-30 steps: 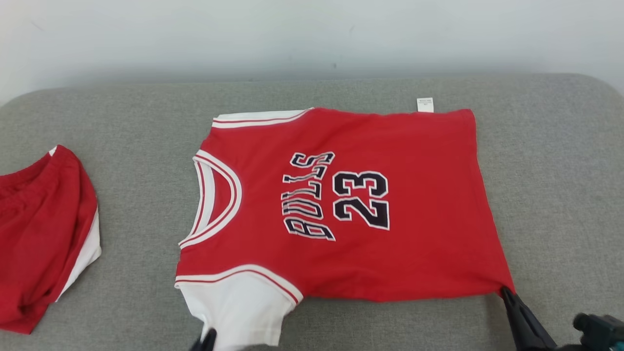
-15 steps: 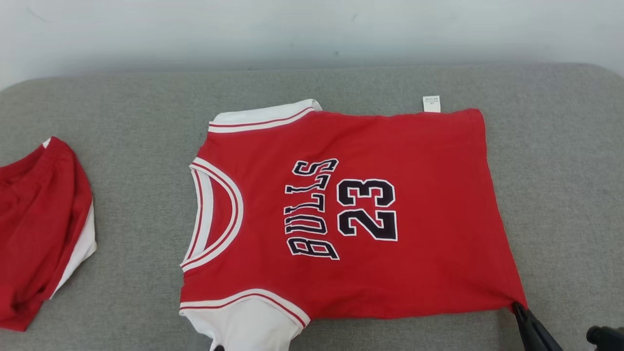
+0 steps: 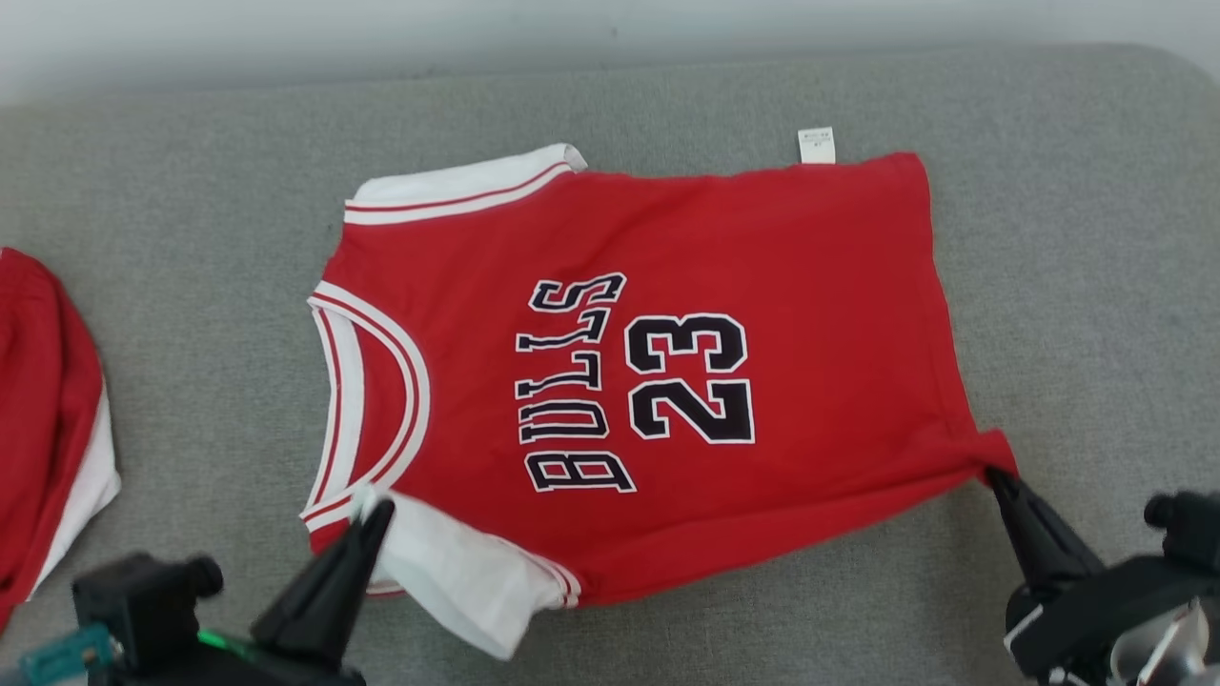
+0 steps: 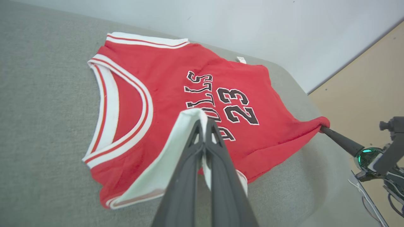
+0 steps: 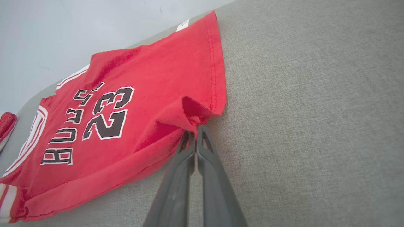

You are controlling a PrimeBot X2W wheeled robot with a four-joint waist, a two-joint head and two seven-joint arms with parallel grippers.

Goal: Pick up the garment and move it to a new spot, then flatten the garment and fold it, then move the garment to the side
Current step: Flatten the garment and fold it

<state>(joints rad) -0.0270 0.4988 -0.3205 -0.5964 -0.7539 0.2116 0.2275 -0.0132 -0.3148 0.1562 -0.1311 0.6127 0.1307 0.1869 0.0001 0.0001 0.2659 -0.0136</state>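
The garment [image 3: 667, 286] is a red jersey with white sleeves and "BULLS 23" in black, lying across the grey cushion with its neck to the left. My left gripper [image 3: 374, 510] is shut on the near white sleeve [image 4: 176, 148], lifted and turned in over the red body. My right gripper [image 3: 996, 476] is shut on the near hem corner [image 5: 192, 118], raised a little off the cushion. In the left wrist view the right gripper [image 4: 322, 127] pinches that red corner. The far edge with its small white label [image 3: 817, 145] lies flat.
A second red and white garment [image 3: 48, 410] lies bunched at the left edge of the grey cushion [image 3: 1096, 286]. A pale wall [image 3: 381, 29] runs behind the cushion. In the left wrist view tan floor [image 4: 372, 78] lies past the cushion's right end.
The left gripper has moved in from the near edge, so the white sleeve now folds over the red body. The head camera has tilted down.
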